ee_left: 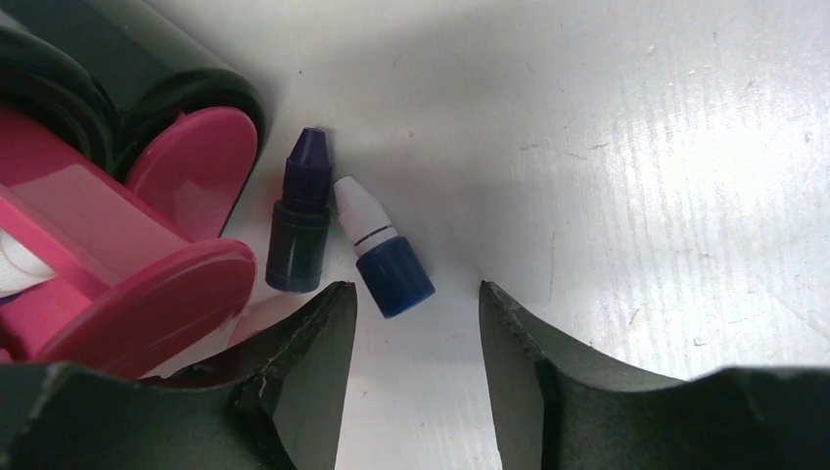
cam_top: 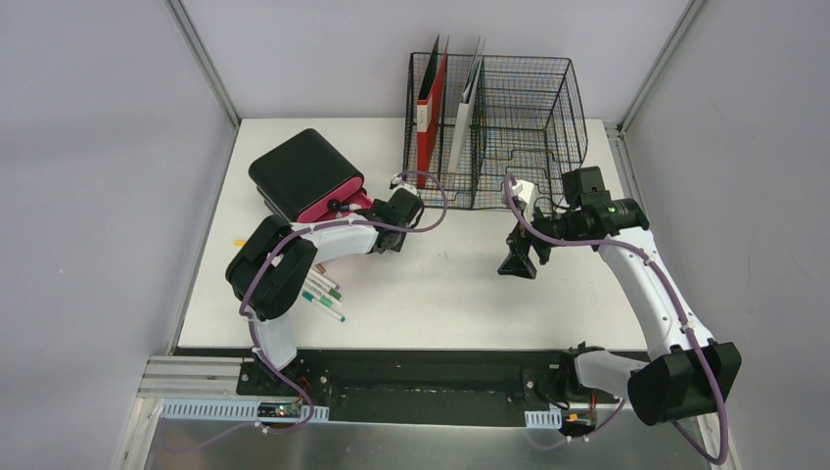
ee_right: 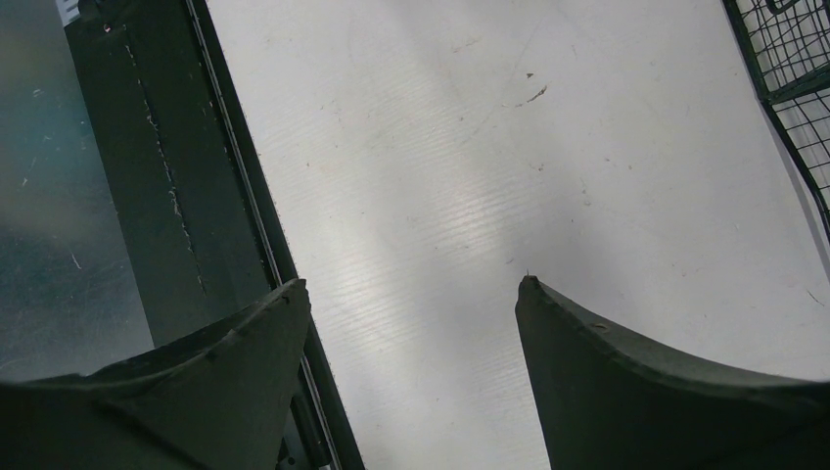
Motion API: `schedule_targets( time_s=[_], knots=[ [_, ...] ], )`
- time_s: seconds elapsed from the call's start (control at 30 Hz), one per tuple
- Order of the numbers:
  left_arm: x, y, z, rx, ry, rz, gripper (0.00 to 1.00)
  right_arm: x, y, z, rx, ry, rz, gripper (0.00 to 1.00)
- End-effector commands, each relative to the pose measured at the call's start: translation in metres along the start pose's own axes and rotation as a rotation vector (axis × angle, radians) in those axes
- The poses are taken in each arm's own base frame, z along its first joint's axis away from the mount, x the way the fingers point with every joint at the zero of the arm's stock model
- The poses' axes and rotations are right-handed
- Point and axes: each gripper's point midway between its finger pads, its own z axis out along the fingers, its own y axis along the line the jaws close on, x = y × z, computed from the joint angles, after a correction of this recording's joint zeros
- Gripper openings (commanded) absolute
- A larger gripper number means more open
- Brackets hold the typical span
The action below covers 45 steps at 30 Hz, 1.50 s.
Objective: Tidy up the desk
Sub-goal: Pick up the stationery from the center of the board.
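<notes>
The desk (cam_top: 440,294) is a white tabletop. A black case with a pink lining (cam_top: 305,176) lies open at its back left. In the left wrist view two small bottles lie beside the case (ee_left: 147,225): a dark purple one (ee_left: 299,230) and a blue one with a white cap (ee_left: 387,259). My left gripper (ee_left: 416,294) is open just short of the blue bottle, with nothing between its fingers. From above, the left gripper (cam_top: 391,235) sits right of the case. My right gripper (cam_top: 519,269) hangs open over bare desk (ee_right: 470,176), holding nothing.
A black wire-mesh rack (cam_top: 509,127) stands at the back with a red folder (cam_top: 431,113) and a white one in it; its corner (ee_right: 793,59) shows in the right wrist view. Several markers (cam_top: 323,292) lie under the left arm. A small orange item (cam_top: 240,242) lies near the left edge.
</notes>
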Motion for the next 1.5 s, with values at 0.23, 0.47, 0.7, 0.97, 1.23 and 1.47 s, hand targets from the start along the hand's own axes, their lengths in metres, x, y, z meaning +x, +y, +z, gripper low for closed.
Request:
schedule_targets(
  time_s=[0.23,0.47,0.7,0.97,1.23,1.47],
  knots=[
    [-0.017,-0.005,-0.004,-0.016,-0.021,-0.209,0.53,-0.005,-0.004,-0.002,0.012,-0.019,-0.042,0.8],
    [-0.017,0.003,0.008,-0.115,-0.015,-0.258,0.53,-0.005,-0.004,-0.002,0.014,-0.019,-0.046,0.8],
    [-0.014,0.003,0.015,-0.163,0.001,-0.285,0.48,-0.005,-0.004,-0.002,0.013,-0.018,-0.048,0.8],
    [-0.015,-0.005,0.014,-0.151,-0.002,-0.243,0.41,-0.005,-0.004,-0.002,0.014,-0.017,-0.048,0.8],
    [-0.014,-0.019,0.008,-0.117,-0.004,-0.152,0.25,-0.005,-0.004,-0.003,0.015,-0.018,-0.049,0.81],
    [-0.011,-0.032,0.003,-0.06,0.0,-0.094,0.13,-0.005,-0.004,-0.003,0.017,-0.017,-0.052,0.81]
  ],
)
